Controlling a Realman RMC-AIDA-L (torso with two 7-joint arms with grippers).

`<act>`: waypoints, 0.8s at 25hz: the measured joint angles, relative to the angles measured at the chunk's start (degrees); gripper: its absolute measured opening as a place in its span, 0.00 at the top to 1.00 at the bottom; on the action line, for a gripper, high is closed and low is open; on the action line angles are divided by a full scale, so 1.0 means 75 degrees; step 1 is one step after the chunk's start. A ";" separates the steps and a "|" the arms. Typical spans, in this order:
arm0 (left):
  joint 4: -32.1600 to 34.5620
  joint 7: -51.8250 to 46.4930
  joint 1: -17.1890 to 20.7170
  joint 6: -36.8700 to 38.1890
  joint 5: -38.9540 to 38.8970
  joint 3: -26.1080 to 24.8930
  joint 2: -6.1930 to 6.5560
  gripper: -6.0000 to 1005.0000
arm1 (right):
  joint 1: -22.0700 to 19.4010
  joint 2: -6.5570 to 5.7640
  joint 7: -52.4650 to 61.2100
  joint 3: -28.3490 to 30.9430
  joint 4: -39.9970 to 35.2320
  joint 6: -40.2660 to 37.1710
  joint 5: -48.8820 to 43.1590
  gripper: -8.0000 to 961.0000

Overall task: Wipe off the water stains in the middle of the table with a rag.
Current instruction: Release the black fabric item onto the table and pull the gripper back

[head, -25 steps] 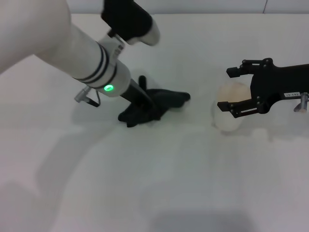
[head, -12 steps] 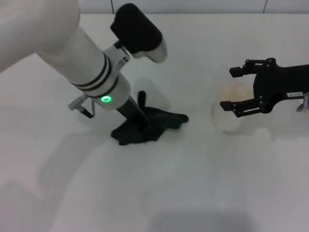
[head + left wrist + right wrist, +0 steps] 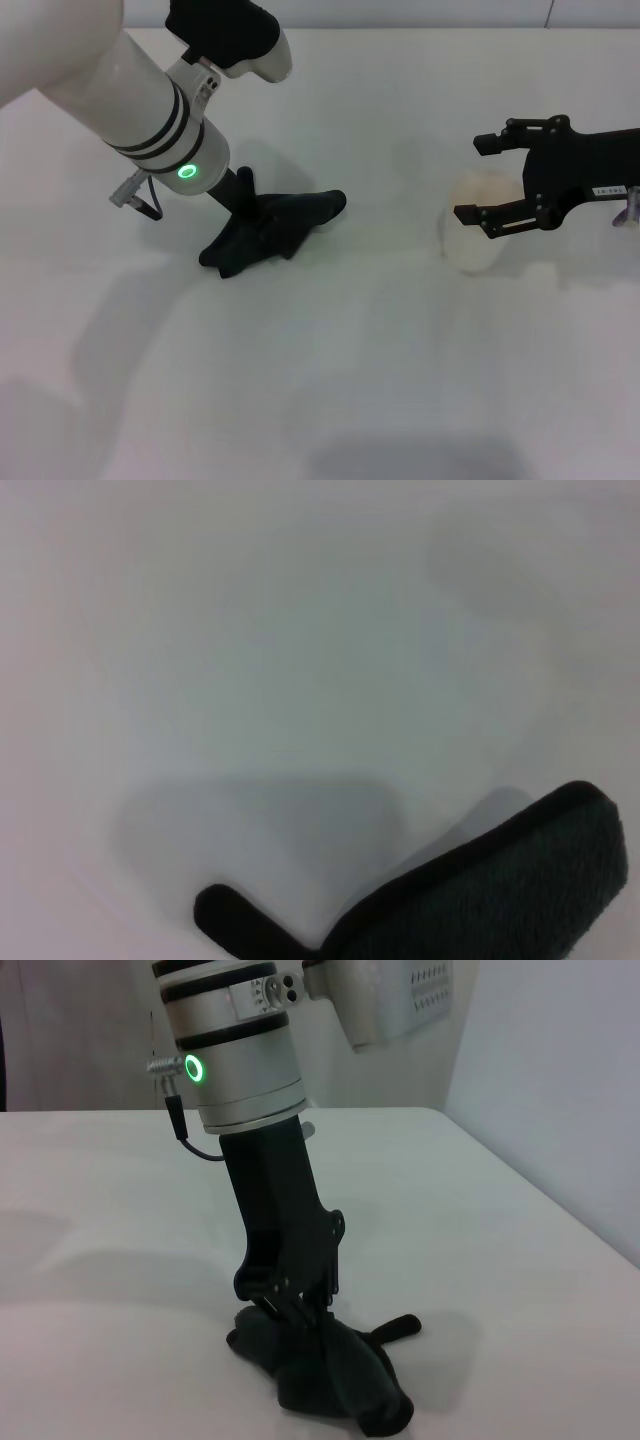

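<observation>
Looking down from the head view, the left gripper (image 3: 248, 215) presses onto the rag (image 3: 272, 232), which lies flat and crumpled on the white table (image 3: 330, 380), left of centre; its fingers are buried in the cloth and appear closed on it, with a green ring light on the wrist above. The right gripper (image 3: 478, 178) hovers at the right side with fingers spread wide, one over and one beyond a pale paper cup (image 3: 476, 235) that sits upright on the table, well apart from the rag; contact with the cup cannot be told. No orange water stain can be made out on the table from this view. Left wrist view: mostly bare table (image 3: 300, 660) with soft shadows, and a dark corner of the rag (image 3: 500, 900) plus a thin pointed tip of it at one edge; the arm's own fingers do not show. Right wrist view: the left gripper (image 3: 290, 1305) stands nearly upright over the table (image 3: 120, 1260), fingers pinched into the top of the rag (image 3: 335, 1375), cloth bunched under it with one corner sticking out sideways.
</observation>
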 joint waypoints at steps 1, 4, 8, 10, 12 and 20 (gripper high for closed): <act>-0.0001 0.0015 0.0000 0.0006 0.0014 0.0007 0.0000 0.85 | 0.0000 0.0000 0.0001 0.0000 0.0000 0.0000 0.0001 0.09; 0.0015 0.0035 -0.0006 0.0041 0.0000 0.0008 -0.0005 0.85 | 0.0010 0.0000 0.0001 0.0000 -0.0004 0.0000 0.0005 0.09; 0.0302 0.0014 0.0092 0.0045 -0.0057 -0.0007 -0.0011 0.85 | 0.0012 0.0000 0.0001 0.0000 -0.0005 0.0000 -0.0004 0.09; 0.0399 0.0009 0.0145 0.0051 -0.0039 -0.0009 -0.0012 0.81 | 0.0015 0.0000 0.0002 -0.0001 -0.0005 0.0000 -0.0019 0.09; 0.0393 0.0001 0.0146 0.0057 -0.0005 -0.0011 -0.0013 0.72 | 0.0028 0.0000 0.0003 -0.0001 -0.0002 0.0000 -0.0020 0.09; 0.0323 -0.0050 0.0114 0.0032 0.0046 -0.0016 -0.0016 0.39 | 0.0047 0.0000 0.0007 -0.0001 0.0008 0.0000 -0.0041 0.09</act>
